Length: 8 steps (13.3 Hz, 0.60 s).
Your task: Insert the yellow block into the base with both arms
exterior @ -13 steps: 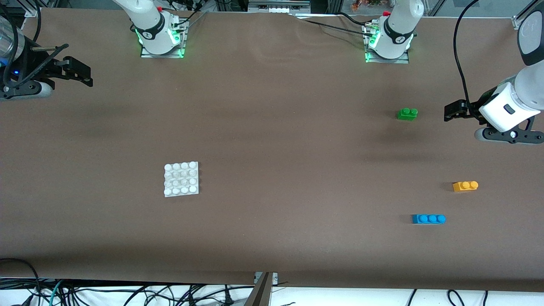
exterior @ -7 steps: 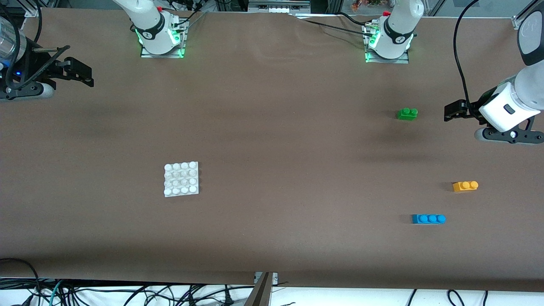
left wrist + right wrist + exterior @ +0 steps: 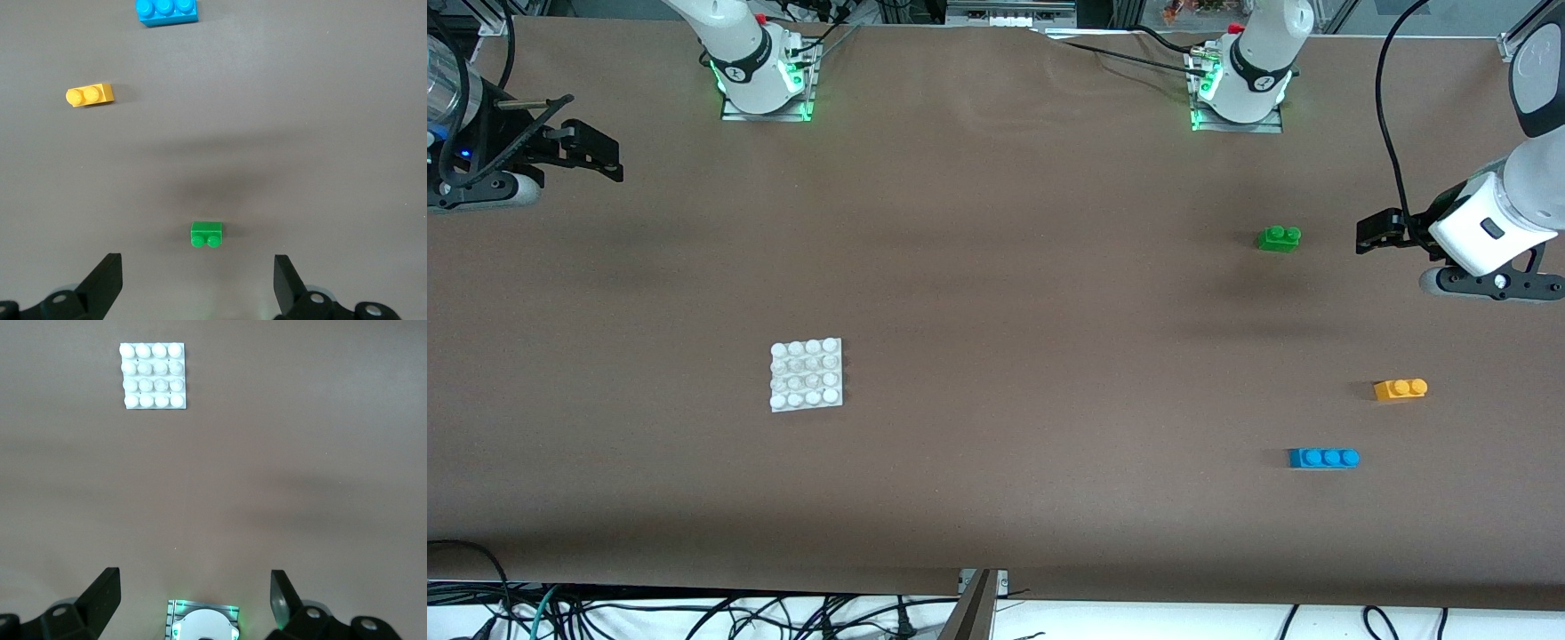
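Note:
The yellow block [image 3: 1401, 389] lies on the brown table toward the left arm's end; it also shows in the left wrist view [image 3: 90, 96]. The white studded base [image 3: 807, 374] lies toward the right arm's end and shows in the right wrist view [image 3: 152, 376]. My left gripper [image 3: 1375, 233] is open and empty, held high at the table's left-arm end beside the green brick [image 3: 1279, 238]; in the left wrist view [image 3: 198, 283] that brick [image 3: 206, 235] lies between its fingers, far below. My right gripper [image 3: 591, 153] is open and empty, held high at the other end, in the right wrist view [image 3: 193, 599].
A blue three-stud brick [image 3: 1324, 458] lies nearer the front camera than the yellow block; it also shows in the left wrist view [image 3: 167, 11]. The arm bases [image 3: 763, 84] [image 3: 1238, 93] stand along the table's back edge. Cables hang below the front edge.

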Motion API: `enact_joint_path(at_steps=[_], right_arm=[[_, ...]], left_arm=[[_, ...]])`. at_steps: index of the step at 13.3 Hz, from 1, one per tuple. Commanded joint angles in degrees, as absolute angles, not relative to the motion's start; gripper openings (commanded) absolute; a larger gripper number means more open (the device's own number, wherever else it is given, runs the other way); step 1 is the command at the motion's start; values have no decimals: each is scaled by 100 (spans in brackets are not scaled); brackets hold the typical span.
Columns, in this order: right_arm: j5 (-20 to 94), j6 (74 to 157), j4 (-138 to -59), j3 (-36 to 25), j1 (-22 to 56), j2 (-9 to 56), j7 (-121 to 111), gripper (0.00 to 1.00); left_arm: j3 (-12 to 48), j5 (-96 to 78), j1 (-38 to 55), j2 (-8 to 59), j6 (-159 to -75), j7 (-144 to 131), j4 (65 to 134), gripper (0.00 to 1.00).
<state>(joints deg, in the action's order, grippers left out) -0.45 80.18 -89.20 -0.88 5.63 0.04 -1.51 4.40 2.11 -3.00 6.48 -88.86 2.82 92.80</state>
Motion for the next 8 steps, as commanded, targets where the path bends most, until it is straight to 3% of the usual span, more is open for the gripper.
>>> enact_joint_path(at_steps=[1, 8], right_arm=[[-123, 8068, -9061, 0, 475, -97, -255, 99], [-123, 8086, -9097, 0, 475, -105, -255, 99]], left_arm=[[431, 114, -325, 686, -8763, 343, 9141, 100], [431, 114, -325, 686, -8763, 343, 9141, 100]])
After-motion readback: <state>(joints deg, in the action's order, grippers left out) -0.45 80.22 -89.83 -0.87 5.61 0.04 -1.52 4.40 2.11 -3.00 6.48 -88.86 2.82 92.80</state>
